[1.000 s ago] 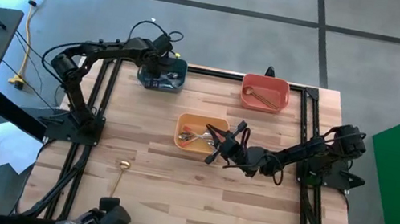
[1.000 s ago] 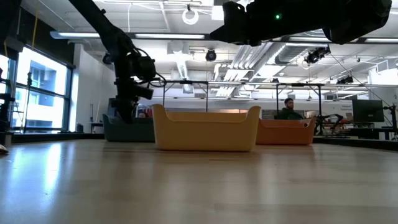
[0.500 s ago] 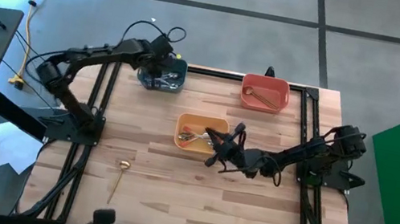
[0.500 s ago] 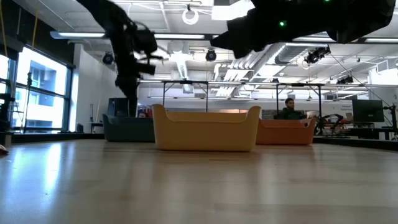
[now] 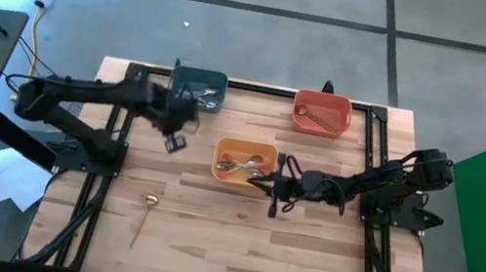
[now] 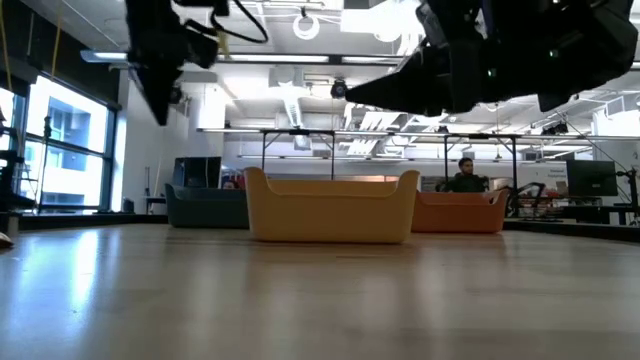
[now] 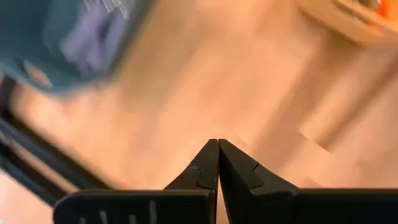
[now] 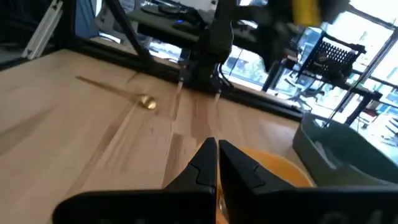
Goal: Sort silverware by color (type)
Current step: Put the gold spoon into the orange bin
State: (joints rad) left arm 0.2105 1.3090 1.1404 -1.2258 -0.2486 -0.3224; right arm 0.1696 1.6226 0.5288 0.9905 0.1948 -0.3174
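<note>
One gold spoon (image 5: 145, 213) is left loose on the worktop (image 5: 236, 234), well apart from the yellow bin (image 5: 244, 161) of mixed spoons. Both left gripper (image 5: 175, 141) and right gripper (image 5: 274, 201) are seen clenched and empty. Next, one must be opened for another pick.

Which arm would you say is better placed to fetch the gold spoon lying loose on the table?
Probably the left: its gripper sits on the gold spoon's side, while the right gripper is beside the orange bin, farther across.
</note>
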